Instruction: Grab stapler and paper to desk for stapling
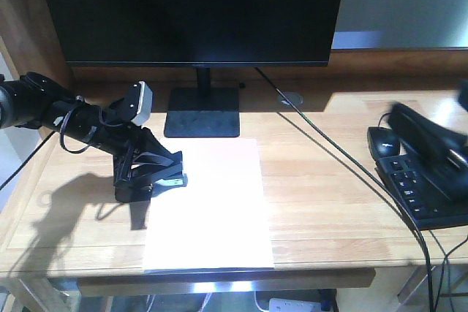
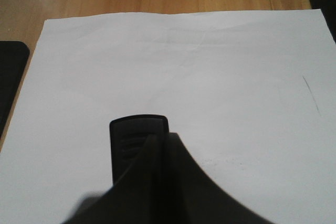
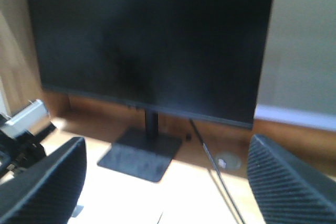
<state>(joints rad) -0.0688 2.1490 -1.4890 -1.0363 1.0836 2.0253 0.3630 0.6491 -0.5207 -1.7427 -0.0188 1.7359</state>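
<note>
The white paper [image 1: 208,210] [image 2: 210,66] lies flat on the light-wood desk [image 1: 329,180], in front of the monitor stand. The black stapler [image 1: 171,179] [image 2: 131,135] sits at the paper's left edge with its front end over the sheet. My left gripper [image 1: 159,166] [image 2: 165,145] is shut, fingers pressed together with no gap. Its tips rest on top of the stapler and hide the stapler's rear. My right gripper [image 3: 168,192] is open and empty, held above the desk's right side and facing the monitor. In the front view the right arm [image 1: 428,140] is blurred.
A black monitor [image 1: 197,5] [image 3: 152,40] on a square base [image 1: 202,112] stands at the back. A black keyboard [image 1: 424,195] and mouse [image 1: 384,140] lie at the right. A cable [image 1: 329,144] runs diagonally across the desk from behind the monitor.
</note>
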